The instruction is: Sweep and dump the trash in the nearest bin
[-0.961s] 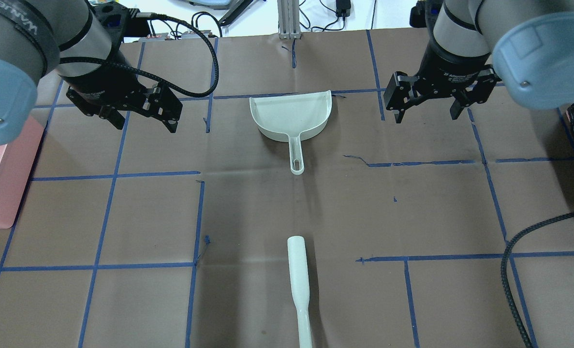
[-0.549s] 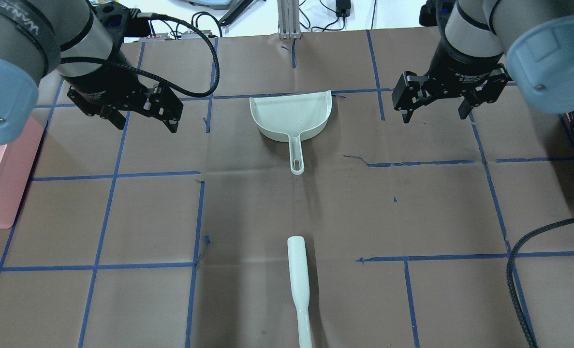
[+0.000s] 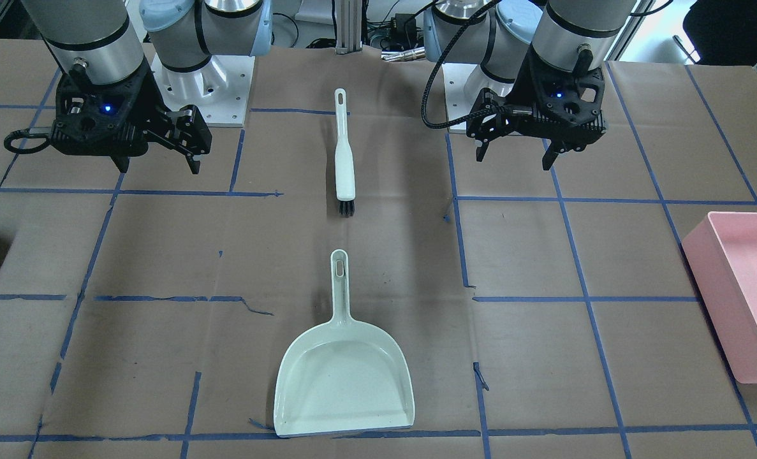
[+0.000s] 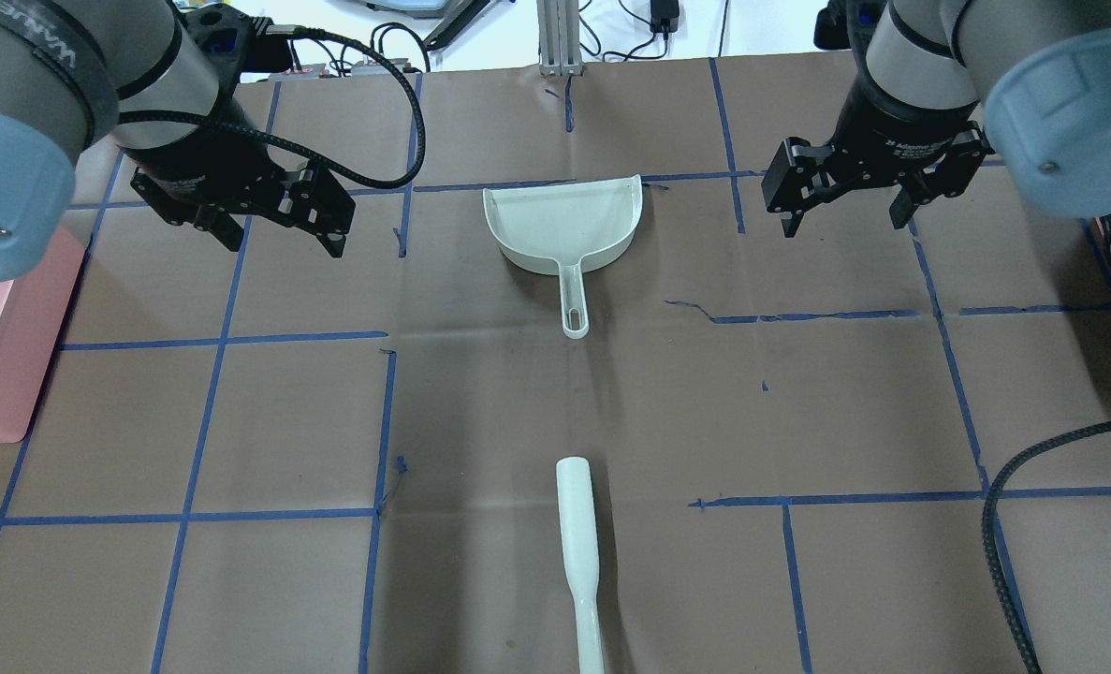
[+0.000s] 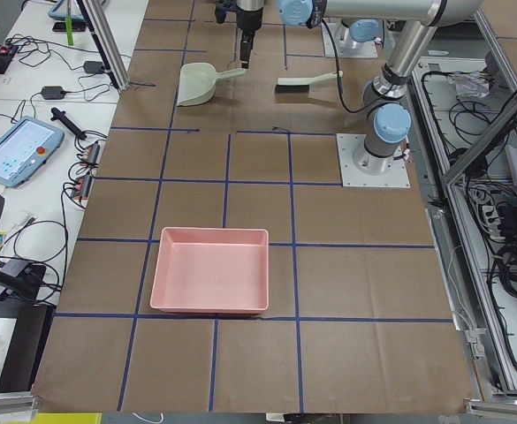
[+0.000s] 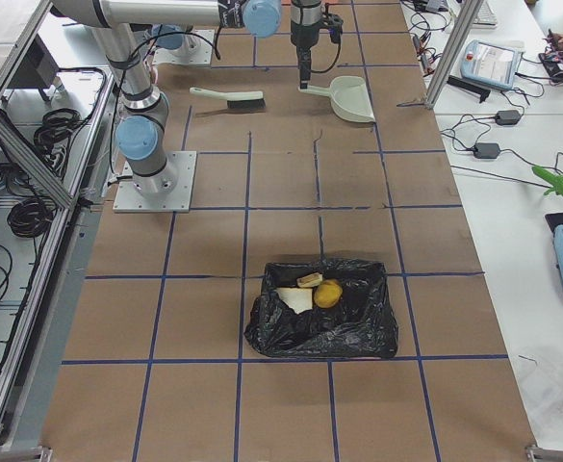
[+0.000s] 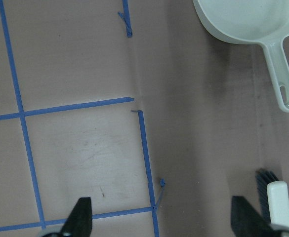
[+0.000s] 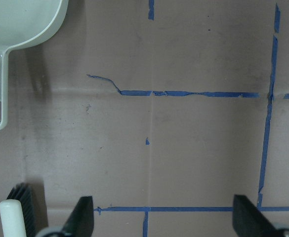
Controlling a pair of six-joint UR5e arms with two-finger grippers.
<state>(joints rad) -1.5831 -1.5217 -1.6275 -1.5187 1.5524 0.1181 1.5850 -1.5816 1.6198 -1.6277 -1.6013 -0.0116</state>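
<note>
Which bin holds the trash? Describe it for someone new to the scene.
On the brown-papered table, go to the end on the robot's right, away from the dustpan and brush. The black-bagged bin sits there, with a potato and bread pieces inside. The only other bin, a pink tray at the opposite end, is unlined and empty.
</note>
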